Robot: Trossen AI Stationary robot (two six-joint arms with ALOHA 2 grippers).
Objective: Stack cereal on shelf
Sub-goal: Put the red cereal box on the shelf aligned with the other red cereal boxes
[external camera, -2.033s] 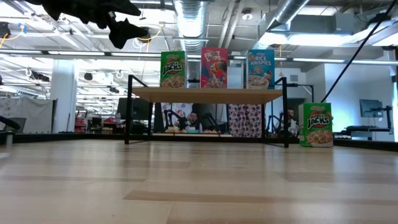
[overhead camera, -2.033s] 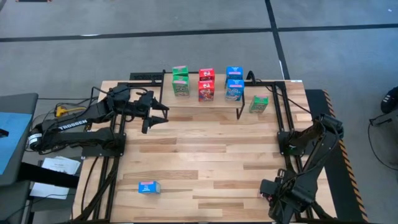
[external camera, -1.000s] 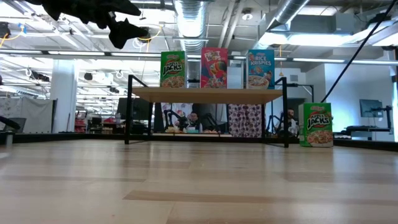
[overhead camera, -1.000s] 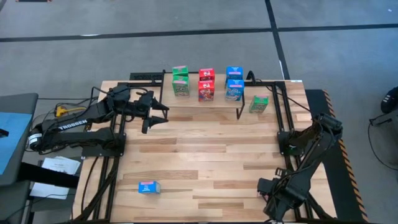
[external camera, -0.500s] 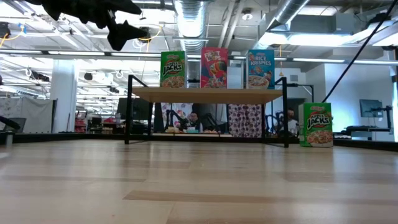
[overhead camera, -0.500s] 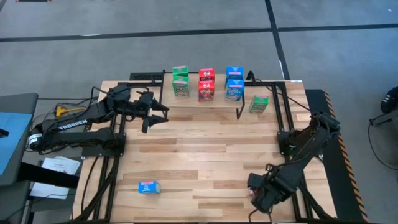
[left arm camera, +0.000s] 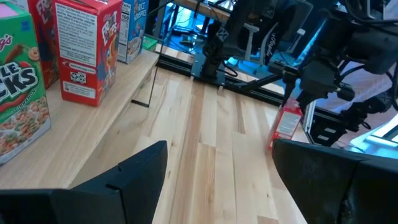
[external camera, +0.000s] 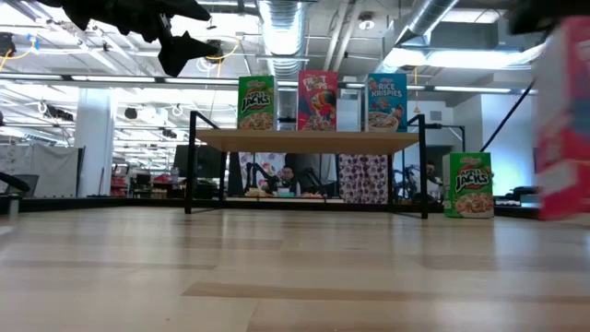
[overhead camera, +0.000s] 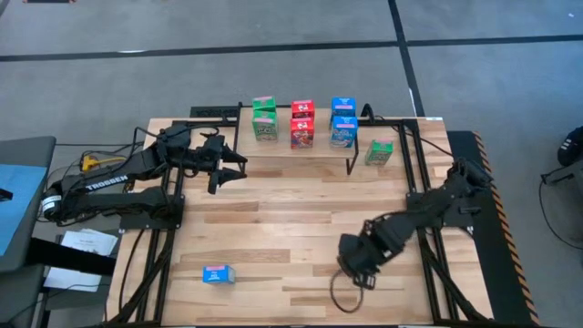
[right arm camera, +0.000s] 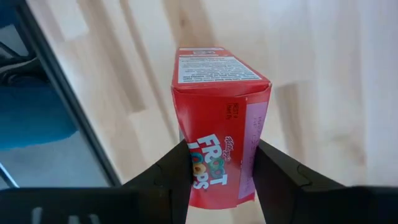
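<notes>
The shelf (external camera: 304, 139) stands at the table's far side with green (overhead camera: 264, 119), red (overhead camera: 302, 124) and blue cereal boxes (overhead camera: 343, 123) upright on its board. Another green box (overhead camera: 379, 151) stands on the table right of the shelf. A blue box (overhead camera: 218, 274) lies flat near the front left. My right gripper (overhead camera: 357, 262) hangs over the table's front right part, shut on a red cereal box (right arm camera: 221, 124). My left gripper (overhead camera: 233, 169) hovers open and high, left of the shelf, with nothing between its fingers. My right gripper pinches the red box between its two fingers, one on each of two opposite sides (right arm camera: 194, 163), at the end nearest the wrist. The fingers point down from above. The box (left arm camera: 285, 124) hangs upright below them, clear of the table.
Black frame rails (overhead camera: 421, 173) run along the table's left and right sides. Open wood lies between the shelf and the front edge (overhead camera: 291, 219).
My right gripper has swung from the table's front right corner toward the left and a little toward the far edge, carrying the red box clear of the table. The box has come into the low view at its right edge.
</notes>
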